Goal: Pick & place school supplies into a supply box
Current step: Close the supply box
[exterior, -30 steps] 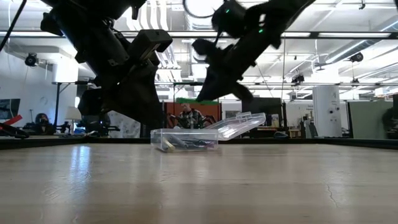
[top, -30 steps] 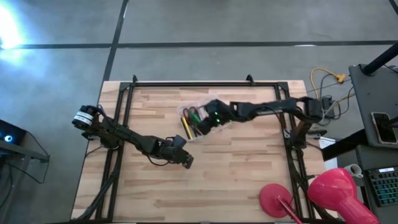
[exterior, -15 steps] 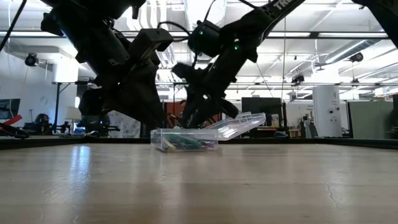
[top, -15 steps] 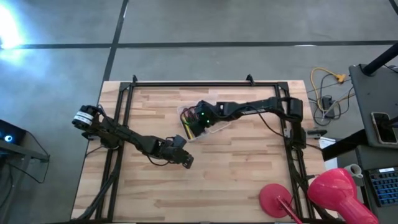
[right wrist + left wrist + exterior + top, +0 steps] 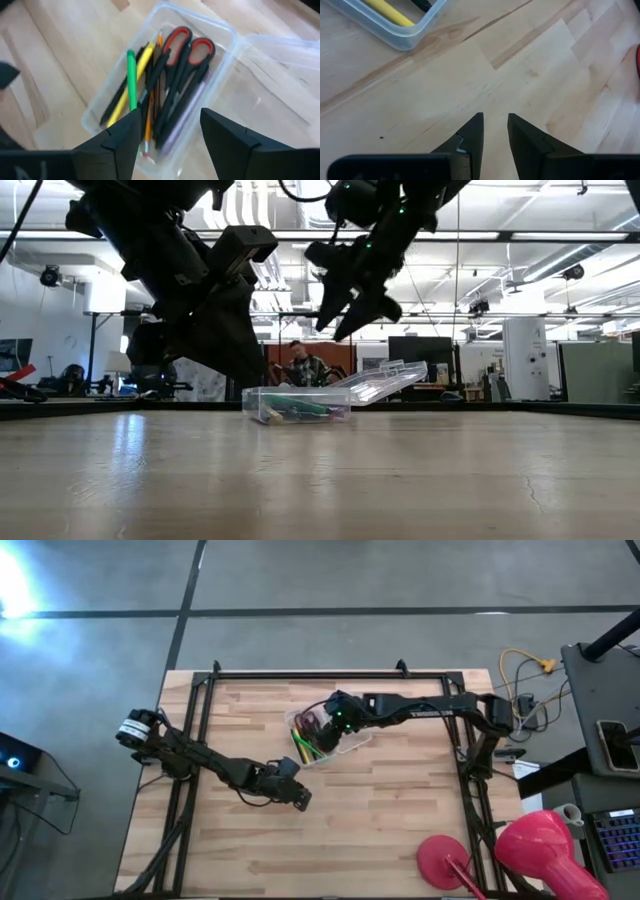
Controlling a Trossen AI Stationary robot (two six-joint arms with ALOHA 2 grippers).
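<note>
The clear supply box point(image 5: 226, 46) rests on its base at the table's far middle point(image 5: 300, 757), its lid point(image 5: 385, 380) swung open and slanting up toward the right. Inside lie the red-handled scissors point(image 5: 184, 52), a green pen point(image 5: 131, 80), a yellow one point(image 5: 144, 62), and orange, black and purple ones. My right gripper point(image 5: 170, 130) hangs open above the box point(image 5: 350, 305), fingers pointing down, nothing between them. My left gripper point(image 5: 495, 125) waits low over bare wood near the table's middle point(image 5: 298, 798), its fingers a narrow gap apart and empty.
A red round-based object point(image 5: 448, 862) and a pink shape point(image 5: 540, 848) sit at the near right corner. Black frame rails point(image 5: 300, 675) run round the tabletop. Bare wood lies near and right of the box. A person point(image 5: 305, 368) sits far behind.
My right gripper dipped down into the box toward the table's left, opened there, then rose and drew back a little toward the right. In the low view a green pen now lies in the box where none showed a second ago.
</note>
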